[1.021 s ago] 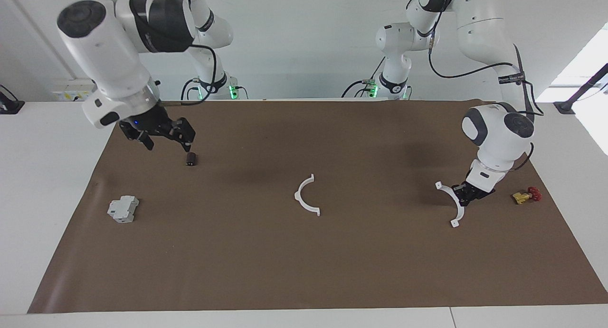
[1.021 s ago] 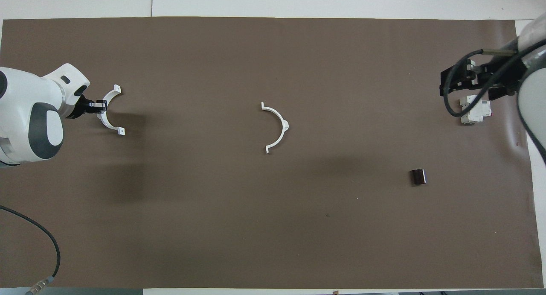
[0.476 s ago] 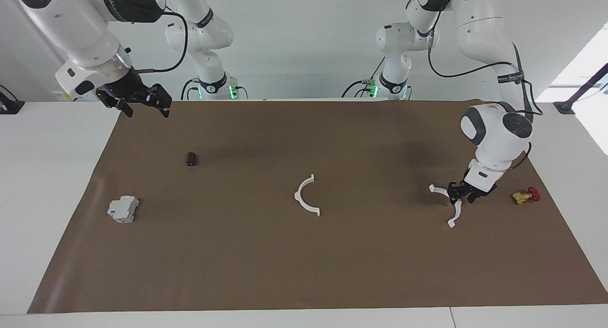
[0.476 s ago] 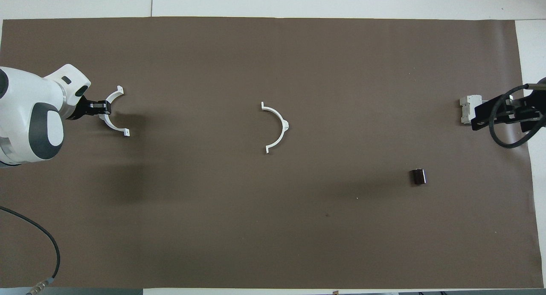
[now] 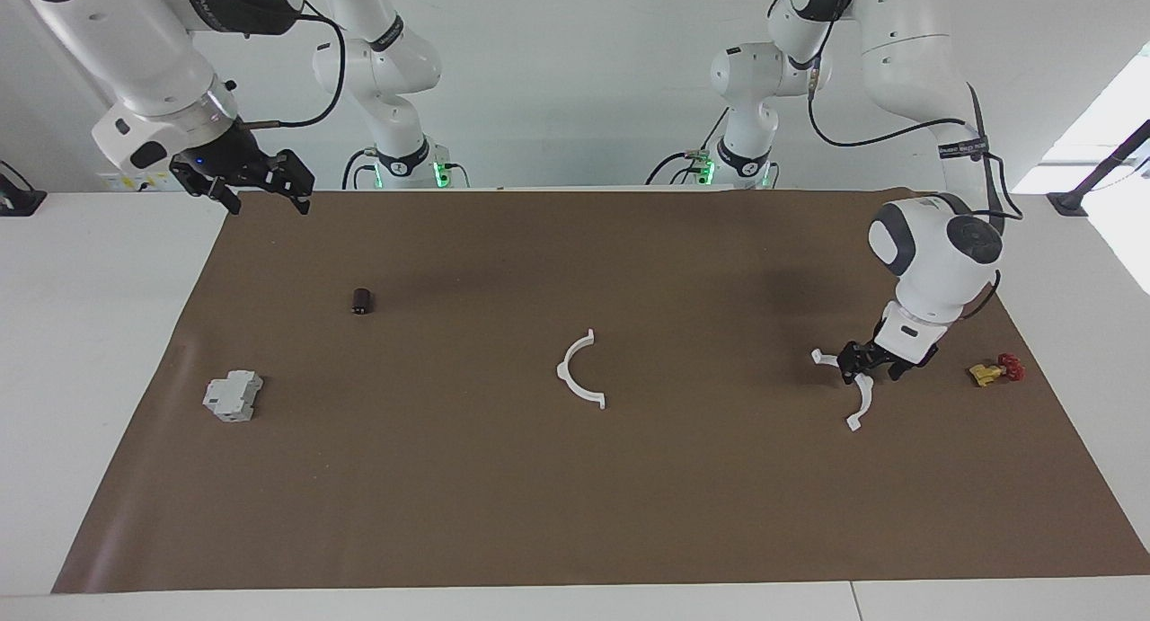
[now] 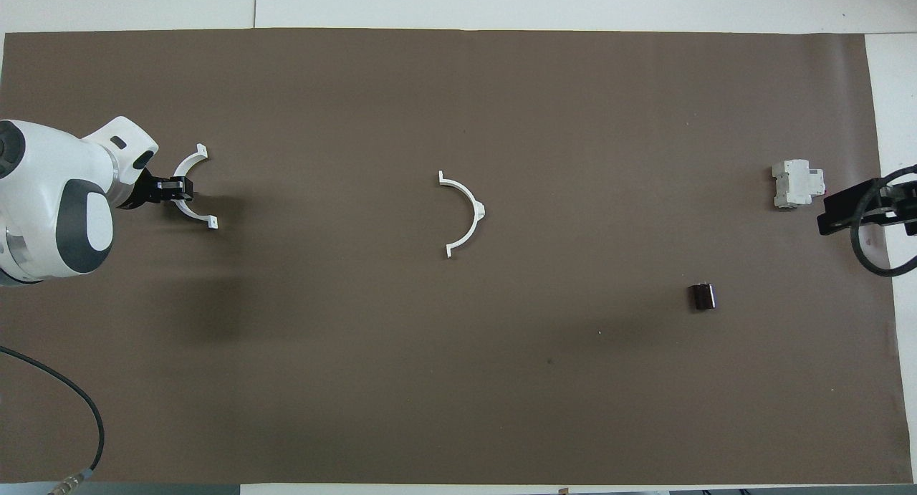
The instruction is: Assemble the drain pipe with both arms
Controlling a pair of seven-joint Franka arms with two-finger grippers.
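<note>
Over the worktop's (image 5: 629, 513) right-hand edge, at the right arm's end, the right gripper (image 5: 267, 200) hangs with fingers spread wide and empty. It has slid away from the white block it hovered over a second ago.

At mid-worktop lies one thin white plastic half-ring arc (image 5: 575, 383), its open side facing the left arm's end.

There the left gripper (image 5: 858, 369) is closing on the second white half-ring arc (image 5: 861, 403) at mid-curve. Its open side faces the lying arc, well apart; it has edged slightly that way.

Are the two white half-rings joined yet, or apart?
Apart. One half-ring lies mid-mat; the left hand is closing on the other half-ring beside the yellow valve.
</note>
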